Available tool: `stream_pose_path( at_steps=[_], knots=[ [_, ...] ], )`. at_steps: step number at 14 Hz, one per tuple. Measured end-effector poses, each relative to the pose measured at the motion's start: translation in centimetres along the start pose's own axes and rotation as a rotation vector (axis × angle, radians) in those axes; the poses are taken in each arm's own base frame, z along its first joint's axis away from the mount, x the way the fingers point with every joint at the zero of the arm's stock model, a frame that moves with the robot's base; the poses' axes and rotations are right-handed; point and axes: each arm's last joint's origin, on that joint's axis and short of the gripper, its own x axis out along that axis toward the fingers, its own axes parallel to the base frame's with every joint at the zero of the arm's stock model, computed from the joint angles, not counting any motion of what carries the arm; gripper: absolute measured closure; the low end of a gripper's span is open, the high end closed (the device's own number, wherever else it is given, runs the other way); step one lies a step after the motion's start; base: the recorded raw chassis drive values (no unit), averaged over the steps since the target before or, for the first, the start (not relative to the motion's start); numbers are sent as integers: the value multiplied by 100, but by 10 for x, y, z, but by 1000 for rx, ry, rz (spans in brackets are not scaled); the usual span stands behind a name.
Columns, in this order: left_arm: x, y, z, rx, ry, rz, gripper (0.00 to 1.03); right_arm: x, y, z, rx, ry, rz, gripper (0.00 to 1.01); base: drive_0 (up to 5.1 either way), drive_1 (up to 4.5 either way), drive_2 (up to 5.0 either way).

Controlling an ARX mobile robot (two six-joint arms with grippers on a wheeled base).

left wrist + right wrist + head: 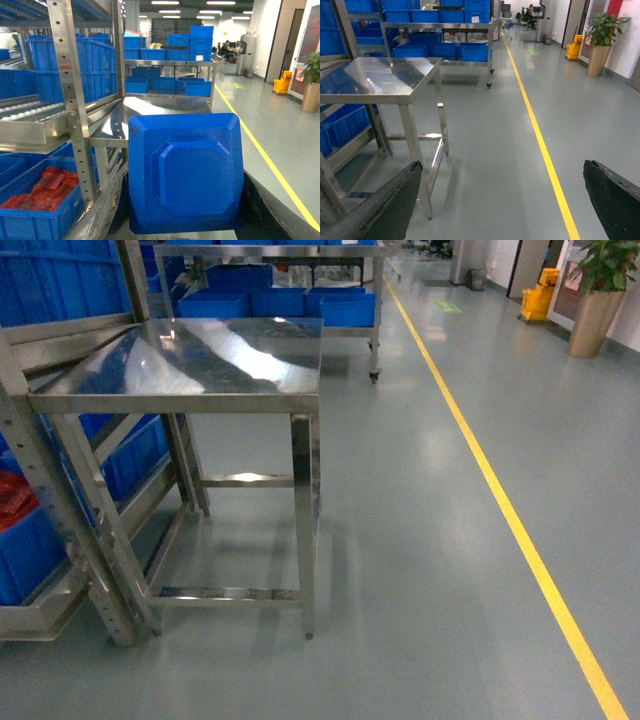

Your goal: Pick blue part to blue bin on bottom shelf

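Note:
The blue part (192,170), a flat moulded piece with a raised octagonal centre, fills the left wrist view; my left gripper (185,200) is shut on it, with dark fingers (107,212) on both sides. Left of it stands the steel rack, where a blue bin (55,220) holding red pieces sits low down. In the head view that blue bin (25,550) rests on the bottom shelf (35,620) at the far left. My right gripper (502,167) is open over bare floor, holding nothing. Neither gripper shows in the head view.
A small steel table (200,365) stands beside the rack, right of its perforated upright (75,115). A roller level (25,112) lies above the low bin. A wheeled rack with blue bins (300,305) is farther back. A yellow floor line (500,500) runs on the right.

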Motion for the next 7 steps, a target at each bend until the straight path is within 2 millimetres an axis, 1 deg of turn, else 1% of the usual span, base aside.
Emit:
stream_pose_path(
  at_steps=[7],
  knots=[
    [0,0,0,1,2,1,58,0,0,0,0,-2,0,3,-9,400,-419]
  ],
)
